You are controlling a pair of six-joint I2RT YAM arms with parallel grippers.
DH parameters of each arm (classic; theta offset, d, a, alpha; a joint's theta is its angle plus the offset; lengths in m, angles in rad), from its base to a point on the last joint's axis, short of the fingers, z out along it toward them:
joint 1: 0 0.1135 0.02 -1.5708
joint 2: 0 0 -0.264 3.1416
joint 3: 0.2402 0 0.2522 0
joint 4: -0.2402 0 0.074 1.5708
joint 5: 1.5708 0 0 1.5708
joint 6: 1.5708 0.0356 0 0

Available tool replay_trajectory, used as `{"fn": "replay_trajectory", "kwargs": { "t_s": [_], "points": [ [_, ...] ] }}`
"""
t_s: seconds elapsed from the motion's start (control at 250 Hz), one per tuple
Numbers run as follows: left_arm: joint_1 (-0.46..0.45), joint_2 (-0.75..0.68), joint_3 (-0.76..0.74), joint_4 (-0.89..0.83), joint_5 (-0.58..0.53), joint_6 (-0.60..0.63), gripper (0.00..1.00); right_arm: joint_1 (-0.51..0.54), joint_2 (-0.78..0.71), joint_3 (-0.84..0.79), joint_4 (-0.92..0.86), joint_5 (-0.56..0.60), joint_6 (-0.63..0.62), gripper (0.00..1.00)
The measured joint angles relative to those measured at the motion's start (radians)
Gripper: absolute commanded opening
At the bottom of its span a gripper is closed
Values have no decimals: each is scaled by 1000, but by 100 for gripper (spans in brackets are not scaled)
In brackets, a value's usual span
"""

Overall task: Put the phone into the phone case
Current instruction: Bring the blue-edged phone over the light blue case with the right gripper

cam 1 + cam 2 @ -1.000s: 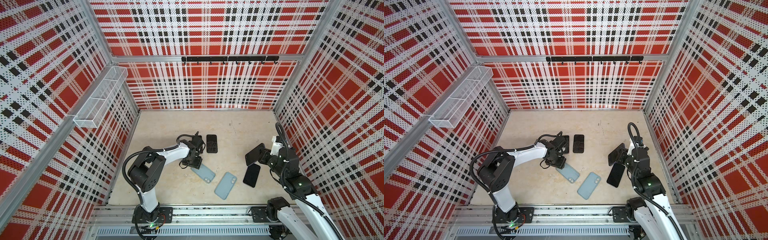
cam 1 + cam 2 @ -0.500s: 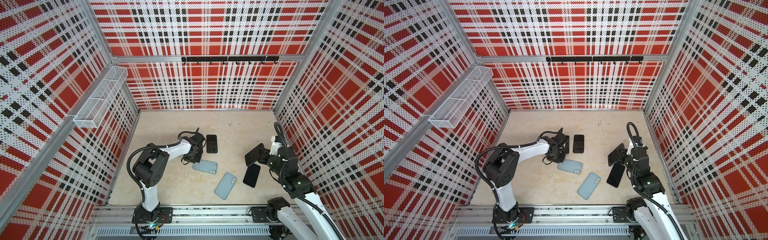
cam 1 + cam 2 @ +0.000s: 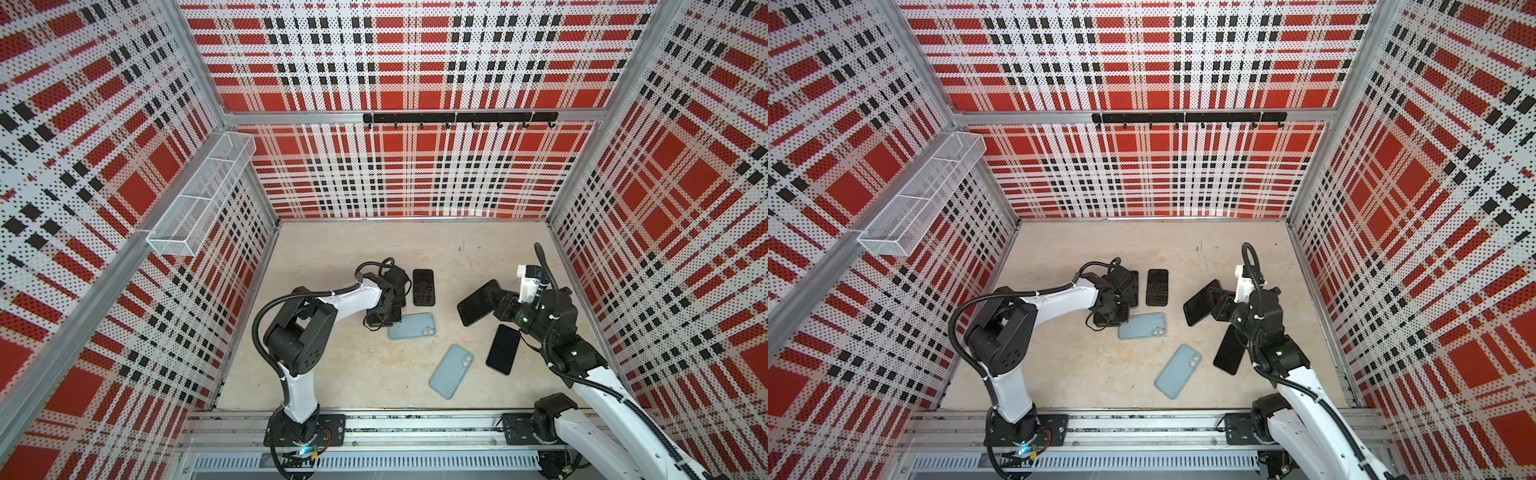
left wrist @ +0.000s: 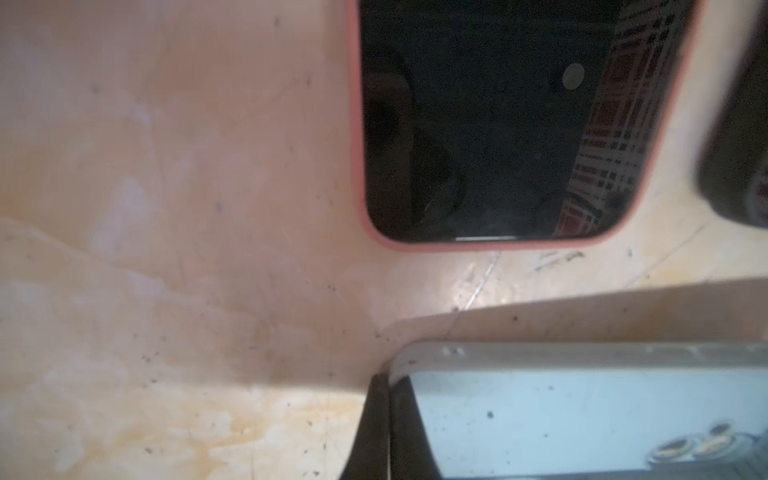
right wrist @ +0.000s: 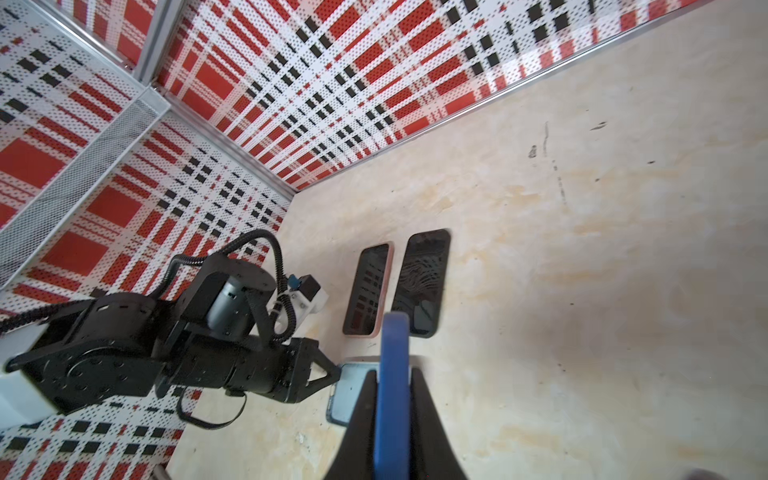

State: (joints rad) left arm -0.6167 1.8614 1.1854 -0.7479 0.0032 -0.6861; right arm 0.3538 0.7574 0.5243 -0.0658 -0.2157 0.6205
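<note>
Mid-frame, left tool, jaws together, touches pale blue case; right of frame, right tool clamps tilted phone

Beige tabletop bears a blue case, black phone and pink-rimmed phone.

L gripper is seen closed on the left end of a light-blue case, laid flat on the beige floor. A dark phone is held tilted, off the floor, by R gripper. A 2nd light-blue case and a black phone are laid nearer the front, just apart.
</note>
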Motion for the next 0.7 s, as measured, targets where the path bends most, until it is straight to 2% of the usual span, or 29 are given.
{"fn": "replay_trajectory", "kwargs": {
  "t_s": [0.144, 0.268, 0.368, 0.64, 0.7],
  "points": [
    [0, -11, -18, -10, 26, -48, 29, 116, 98, -38, 122, 42, 47, 0],
    [0, -31, -36, -25, 35, -62, 44, 200, 210, -60, 223, 91, 85, 0],
    [8, -72, -66, -20, 45, -71, 61, 256, 299, -62, 291, 132, 115, 0],
    [61, -386, -254, 148, 107, -122, 81, 386, 472, -62, 457, 289, 177, 0],
    [74, -446, -311, 210, 128, -140, 88, 401, 519, -60, 494, 306, 188, 0]
  ]
}}
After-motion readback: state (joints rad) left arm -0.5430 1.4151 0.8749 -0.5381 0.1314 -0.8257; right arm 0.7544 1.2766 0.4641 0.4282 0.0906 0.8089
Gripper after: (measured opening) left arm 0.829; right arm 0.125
